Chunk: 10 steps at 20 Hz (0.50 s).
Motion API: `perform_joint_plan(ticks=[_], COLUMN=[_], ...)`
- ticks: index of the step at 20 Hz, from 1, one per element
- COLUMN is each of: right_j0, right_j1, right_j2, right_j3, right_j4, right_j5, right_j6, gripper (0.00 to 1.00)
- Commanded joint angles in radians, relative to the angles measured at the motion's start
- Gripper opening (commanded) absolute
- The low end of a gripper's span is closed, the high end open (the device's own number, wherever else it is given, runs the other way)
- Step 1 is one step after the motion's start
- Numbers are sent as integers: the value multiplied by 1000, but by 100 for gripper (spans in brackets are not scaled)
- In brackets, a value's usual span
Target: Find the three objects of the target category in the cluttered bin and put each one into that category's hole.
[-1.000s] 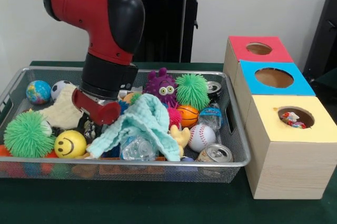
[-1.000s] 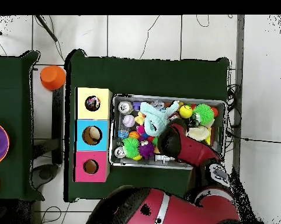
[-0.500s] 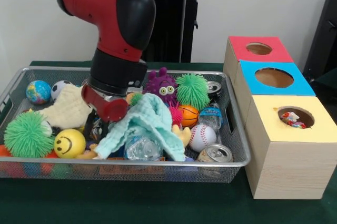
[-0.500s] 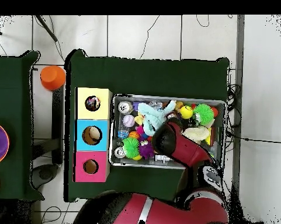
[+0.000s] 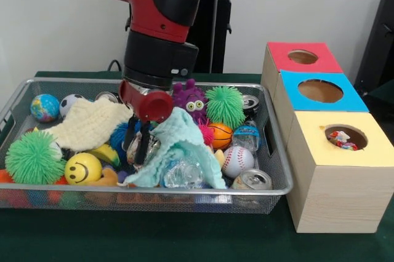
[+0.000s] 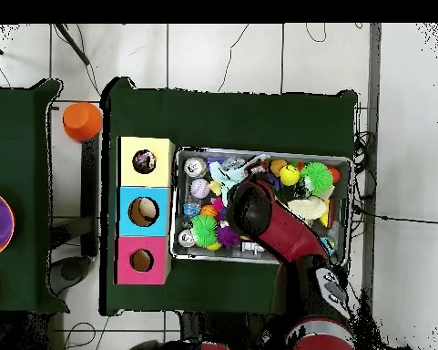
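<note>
My gripper (image 5: 138, 145) reaches down into the wire bin (image 5: 271, 151), at the left edge of a teal cloth (image 5: 181, 142) that lies draped over a crumpled clear bottle (image 5: 181, 174). In the overhead view the arm (image 6: 259, 211) hides the gripper. Around it lie a cream cloth (image 5: 89, 123), a smiley ball (image 5: 82, 168), a green spiky ball (image 5: 29, 156), a purple monster (image 5: 189, 99), a basketball (image 5: 220, 134), a baseball (image 5: 235, 160) and a can (image 5: 251, 180). To the right stand the red box (image 5: 301, 58), blue box (image 5: 320, 91) and yellow box (image 5: 345, 136), whose hole holds a small crumpled item.
A second green spiky ball (image 5: 225, 105), another can (image 5: 249, 102), a small water bottle (image 5: 246, 136), a globe ball (image 5: 45, 107) and a soccer ball (image 5: 71, 103) crowd the bin. An orange object (image 6: 82, 119) sits off the table in the overhead view.
The arm has moved a little to the right and up, and the teal cloth has shifted right with it. The cream cloth and the things beneath the arm's old spot now show.
</note>
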Motion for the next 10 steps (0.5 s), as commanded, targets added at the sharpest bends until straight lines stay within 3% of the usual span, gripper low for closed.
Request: perform_joint_plan(ticks=[1, 10], right_j0=[-44, -8], right_j1=[45, 71], right_j2=[231, 180], right_j3=[59, 40], right_j4=[114, 159], right_j5=[-9, -9], right_j6=[333, 320], gripper=[100, 100])
